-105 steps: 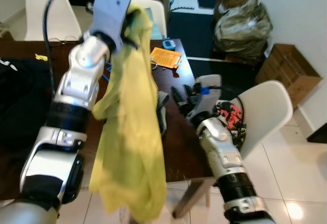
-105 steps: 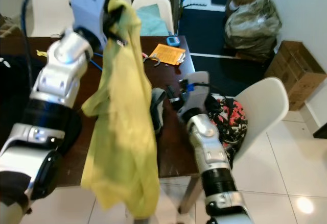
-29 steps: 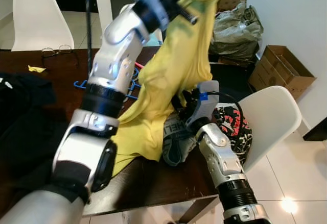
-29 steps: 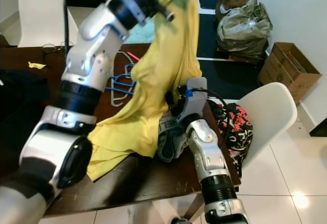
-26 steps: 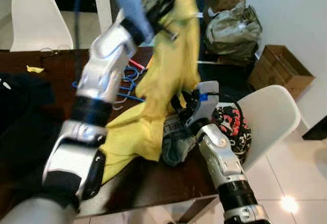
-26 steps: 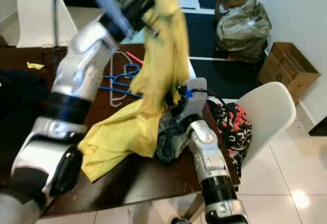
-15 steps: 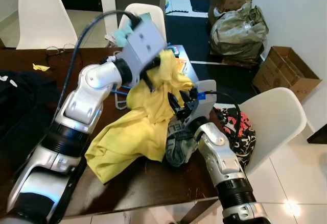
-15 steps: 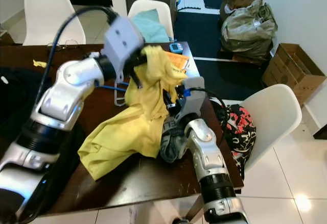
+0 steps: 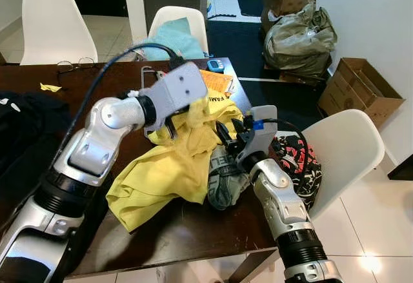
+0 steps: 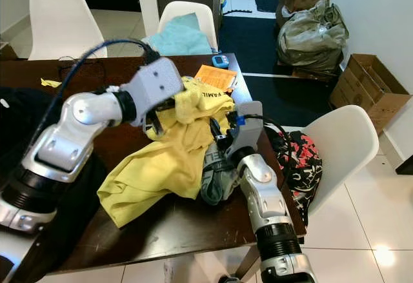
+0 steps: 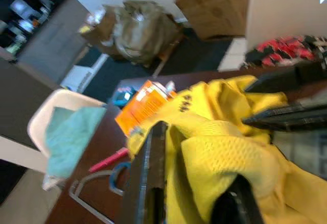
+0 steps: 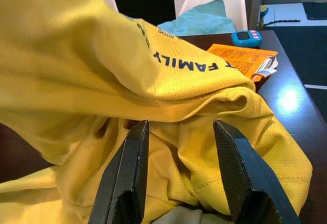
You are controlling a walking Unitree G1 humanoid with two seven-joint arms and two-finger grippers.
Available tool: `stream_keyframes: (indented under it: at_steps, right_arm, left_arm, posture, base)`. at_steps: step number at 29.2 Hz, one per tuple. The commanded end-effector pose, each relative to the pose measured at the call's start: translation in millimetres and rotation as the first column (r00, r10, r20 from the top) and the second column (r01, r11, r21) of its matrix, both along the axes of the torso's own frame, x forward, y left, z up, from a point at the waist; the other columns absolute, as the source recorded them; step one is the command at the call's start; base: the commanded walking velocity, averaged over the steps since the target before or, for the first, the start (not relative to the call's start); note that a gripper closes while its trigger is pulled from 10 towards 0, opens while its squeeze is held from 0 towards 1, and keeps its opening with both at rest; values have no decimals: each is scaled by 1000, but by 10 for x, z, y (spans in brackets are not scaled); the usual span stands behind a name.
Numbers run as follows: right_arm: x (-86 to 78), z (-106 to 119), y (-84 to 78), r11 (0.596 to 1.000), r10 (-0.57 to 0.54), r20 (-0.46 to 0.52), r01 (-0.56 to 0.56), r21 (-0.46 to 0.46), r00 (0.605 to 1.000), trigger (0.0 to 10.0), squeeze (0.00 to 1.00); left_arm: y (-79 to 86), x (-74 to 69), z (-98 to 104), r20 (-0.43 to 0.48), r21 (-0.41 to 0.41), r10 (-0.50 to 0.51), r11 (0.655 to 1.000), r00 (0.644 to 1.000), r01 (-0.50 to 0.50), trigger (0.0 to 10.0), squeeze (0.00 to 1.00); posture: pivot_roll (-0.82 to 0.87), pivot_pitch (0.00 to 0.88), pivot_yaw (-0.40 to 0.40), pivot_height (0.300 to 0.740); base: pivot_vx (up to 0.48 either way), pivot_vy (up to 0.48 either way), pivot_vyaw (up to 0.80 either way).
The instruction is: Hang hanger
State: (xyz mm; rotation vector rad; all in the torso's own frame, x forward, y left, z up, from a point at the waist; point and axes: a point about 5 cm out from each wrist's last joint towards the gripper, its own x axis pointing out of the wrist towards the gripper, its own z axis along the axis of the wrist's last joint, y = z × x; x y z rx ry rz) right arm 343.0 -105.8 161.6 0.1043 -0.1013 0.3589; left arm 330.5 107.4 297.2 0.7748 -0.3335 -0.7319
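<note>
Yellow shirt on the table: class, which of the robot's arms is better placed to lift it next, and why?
Probably the left. Its tool is open, with a fold of the yellow shirt already draped over one finger. The right tool is open, its fingers merely resting against the cloth beside the grey garment.

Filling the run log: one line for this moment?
left gripper: open at yellow shirt | right gripper: open at shirt | table
</note>
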Motion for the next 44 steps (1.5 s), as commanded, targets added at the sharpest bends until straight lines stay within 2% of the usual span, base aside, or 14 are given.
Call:
stream_keyframes:
  at_steps: [1,6,7,8,9,10,16,20,26,28,33,42,43,44]
  right_arm:
    - [-10,-7,-37,1000,-3,-6,2,-5,1000,10000,0]
    - [-2,-7,-69,1000,-9,-9,9,-10,1000,10000,0]
    - [12,-10,-126,1000,-22,-12,22,-15,1000,10000,0]
    - [12,-10,-126,1000,-22,-12,22,-15,1000,10000,0]
    - [22,-12,-172,999,-34,-15,33,-20,999,10000,0]
    - [28,-13,-211,999,-43,-16,42,-26,999,10000,0]
    - [34,-9,-255,998,-52,-15,52,-32,999,10000,0]
    - [39,-8,-271,998,-53,-15,53,-37,998,10000,0]
    - [42,-6,-264,998,-43,-15,42,-40,999,10000,0]
    - [43,-8,-264,998,-40,-17,39,-40,999,10000,0]
    - [42,-14,-260,999,-34,-20,33,-41,999,10000,0]
    - [39,-23,-268,998,-28,-27,27,-65,999,10000,0]
    - [35,-31,-279,997,-32,-29,29,-74,999,10000,0]
    - [29,-32,-288,997,-40,-26,38,-70,999,10000,0]
  left_arm:
    - [-75,-65,120,5,-65,-50,997,999,50,10000,1000]
    - [-115,-126,162,-16,-96,-98,991,995,96,10000,1000]
    - [-187,-262,155,-72,-89,-218,973,973,211,10000,1000]
    - [-187,-262,155,-72,-89,-218,973,973,211,10000,1000]
    - [-236,-413,102,-146,-56,-335,942,931,331,10000,1000]
    - [-237,-522,47,-216,-21,-394,917,893,399,10000,0]
    - [-173,-581,40,-257,21,-399,908,880,418,10000,0]
    - [75,-361,117,-124,199,-170,961,978,192,10000,0]
    - [410,-185,174,15,383,60,922,998,-61,10000,0]
    - [461,-223,165,-39,388,66,921,997,-45,10000,0]
    - [448,-510,11,-356,325,-50,929,933,174,10000,0]
    - [593,-363,-7,-343,308,88,951,935,23,10000,0]
    - [583,-276,115,-283,189,84,982,956,-31,10000,0]
    - [554,-153,337,-181,-49,103,992,978,-113,10000,0]
  posture:
    - [3,121,-23,740]
    - [3,118,-23,740]
    - [2,113,-22,740]
    - [2,113,-22,740]
    - [3,108,-22,740]
    - [0,105,-20,740]
    - [2,101,-23,740]
    - [3,93,-27,740]
    - [5,95,-31,740]
    - [8,97,-31,740]
    - [6,103,-29,740]
    - [0,114,-29,740]
    - [0,116,-30,740]
    - [3,118,-31,740]
  base:
    - [0,0,0]
    - [0,0,0]
    - [0,0,0]
    - [0,0,0]
    - [0,0,0]
    - [0,0,0]
    - [0,0,0]
    - [0,0,0]
    - [0,0,0]
    - [0,0,0]
    - [0,0,0]
    - [0,0,0]
    - [0,0,0]
    - [0,0,0]
